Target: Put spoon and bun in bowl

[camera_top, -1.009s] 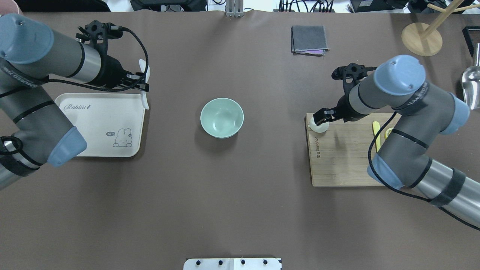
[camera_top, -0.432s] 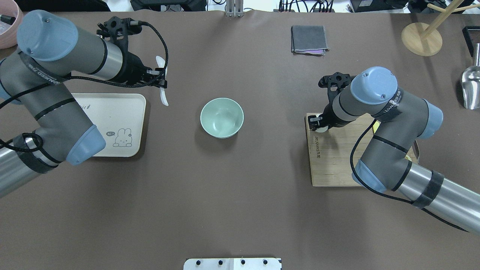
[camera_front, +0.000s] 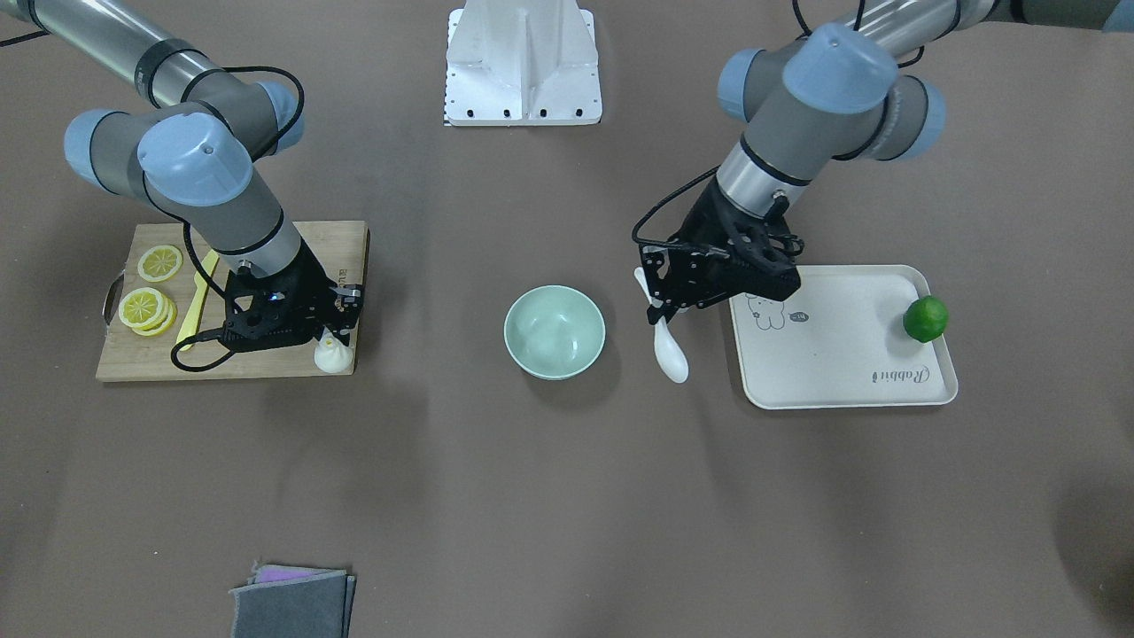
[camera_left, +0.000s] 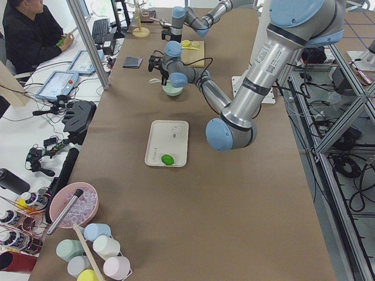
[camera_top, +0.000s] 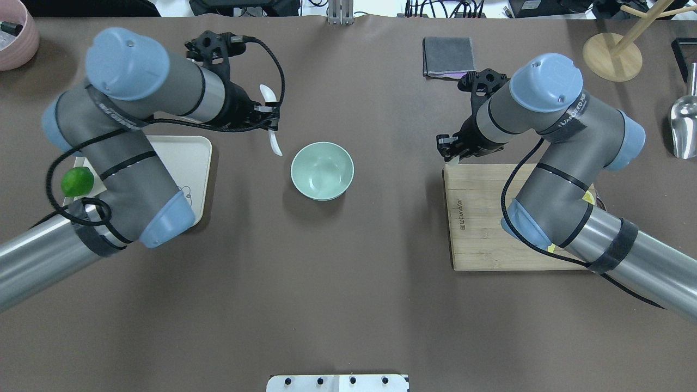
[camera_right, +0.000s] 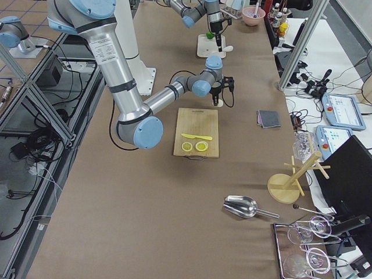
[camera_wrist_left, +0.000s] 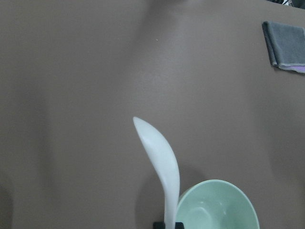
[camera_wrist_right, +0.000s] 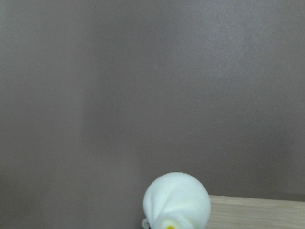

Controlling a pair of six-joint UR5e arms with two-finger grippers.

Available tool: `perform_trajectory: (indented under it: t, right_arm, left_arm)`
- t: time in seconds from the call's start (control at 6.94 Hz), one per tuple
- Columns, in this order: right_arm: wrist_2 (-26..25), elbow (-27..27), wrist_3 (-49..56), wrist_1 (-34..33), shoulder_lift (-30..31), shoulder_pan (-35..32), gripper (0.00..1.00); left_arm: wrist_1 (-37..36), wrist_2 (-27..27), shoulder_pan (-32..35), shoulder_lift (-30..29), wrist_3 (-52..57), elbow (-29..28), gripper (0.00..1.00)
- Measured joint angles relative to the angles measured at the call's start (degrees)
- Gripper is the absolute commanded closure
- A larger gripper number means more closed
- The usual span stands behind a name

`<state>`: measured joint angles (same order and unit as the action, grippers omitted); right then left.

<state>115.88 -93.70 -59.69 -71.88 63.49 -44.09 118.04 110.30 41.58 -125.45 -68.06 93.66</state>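
Note:
The pale mint-green bowl (camera_top: 322, 171) stands empty at the table's middle and also shows in the front view (camera_front: 555, 331). My left gripper (camera_top: 268, 115) is shut on the handle of the white spoon (camera_top: 271, 128), which hangs in the air just left of the bowl, scoop end low (camera_front: 671, 353). In the left wrist view the spoon (camera_wrist_left: 159, 164) is beside the bowl's rim (camera_wrist_left: 217, 207). My right gripper (camera_front: 333, 335) is closing on the white bun (camera_front: 334, 356), held over the cutting board's corner nearest the bowl. The bun fills the bottom of the right wrist view (camera_wrist_right: 177, 200).
The wooden cutting board (camera_front: 341, 248) carries lemon slices (camera_front: 146, 306) and a yellow knife (camera_front: 197, 297). A cream tray (camera_front: 842, 363) holds a green lime (camera_front: 925, 319). A grey cloth (camera_top: 447, 56), a wooden stand (camera_top: 612, 56), a metal scoop (camera_top: 683, 128) and a pink bowl (camera_top: 16, 32) lie at the far edge.
My left gripper has carried the spoon right, from above the tray's edge to beside the bowl. My right gripper has moved with the bun to the board's far corner.

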Motion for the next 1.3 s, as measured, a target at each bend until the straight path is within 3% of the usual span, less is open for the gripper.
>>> perform_trajectory:
  t: [0.29, 0.43, 0.58, 0.72, 1.01, 1.3]
  right_arm:
    - [0.61, 0.07, -3.91, 0.14, -2.41, -0.47, 1.00]
    - [0.52, 0.11, -5.39, 0.37, -3.18, -0.28, 1.00]
    - [0.44, 0.07, -6.53, 0.52, -3.49, 0.05, 1.00]
    - [0.36, 0.02, -7.40, 0.60, -3.83, 0.45, 1.00]
    - [0.21, 0.12, -8.41, 0.61, -5.26, 1.39, 1.00]
    - [-0.71, 0.30, -11.57, 0.54, -8.93, 3.54, 1.00]
  left_arm:
    - [-0.41, -3.74, -4.98, -3.48, -2.66, -3.43, 1.00]
    - [-1.32, -4.27, -7.22, -3.91, -3.59, -3.94, 0.85]
    - [-2.11, -4.47, -8.66, -4.07, -4.24, -4.06, 0.54]
    - [-2.47, -4.53, -9.49, -4.05, -4.49, -4.01, 0.03]
    - [-2.57, -5.27, -10.29, -3.42, -4.48, -3.12, 0.02]
    - [-4.30, -5.81, -9.16, 0.65, -4.08, 3.82, 0.02]
